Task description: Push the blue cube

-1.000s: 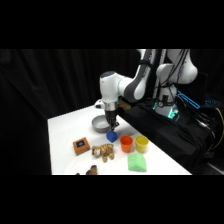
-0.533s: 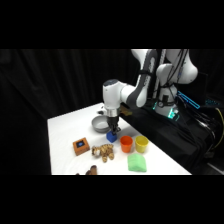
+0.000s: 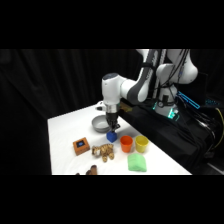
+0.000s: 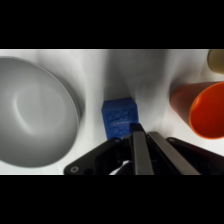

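Down at the blue cube (image 4: 119,117) between grey bowl (image 4: 35,117) and orange cup (image 4: 207,110), gripper (image 4: 137,131) closed empty, not pushing yet; next, steady shove.

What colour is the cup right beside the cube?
Orange. The cup stands beside the blue cube; the wrist view shows it best.
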Tool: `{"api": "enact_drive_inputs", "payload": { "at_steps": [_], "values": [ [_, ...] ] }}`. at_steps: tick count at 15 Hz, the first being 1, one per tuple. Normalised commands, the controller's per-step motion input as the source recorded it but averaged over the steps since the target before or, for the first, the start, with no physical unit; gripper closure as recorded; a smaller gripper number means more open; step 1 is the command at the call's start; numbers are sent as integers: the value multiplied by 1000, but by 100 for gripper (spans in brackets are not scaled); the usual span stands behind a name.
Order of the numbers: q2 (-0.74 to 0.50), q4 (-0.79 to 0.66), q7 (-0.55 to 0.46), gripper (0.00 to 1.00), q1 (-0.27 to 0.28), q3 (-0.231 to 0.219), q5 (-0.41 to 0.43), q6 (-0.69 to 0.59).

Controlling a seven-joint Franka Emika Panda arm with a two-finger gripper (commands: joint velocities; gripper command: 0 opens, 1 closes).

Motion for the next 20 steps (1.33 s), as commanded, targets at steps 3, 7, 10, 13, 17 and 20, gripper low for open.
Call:
{"api": "enact_drive_inputs", "payload": {
  "at_steps": [3,7,10,13,17,20],
  "values": [
    [-471,99,54,96,32,-16,-117,-550],
    [-276,213,107,69,33,1,-154,-509],
    [-144,228,110,46,31,21,-131,-398],
    [-124,193,108,22,23,20,-140,-334],
    [-122,173,87,0,6,7,-81,-329],
    [-65,169,151,0,6,9,-89,-317]
  ]
}}
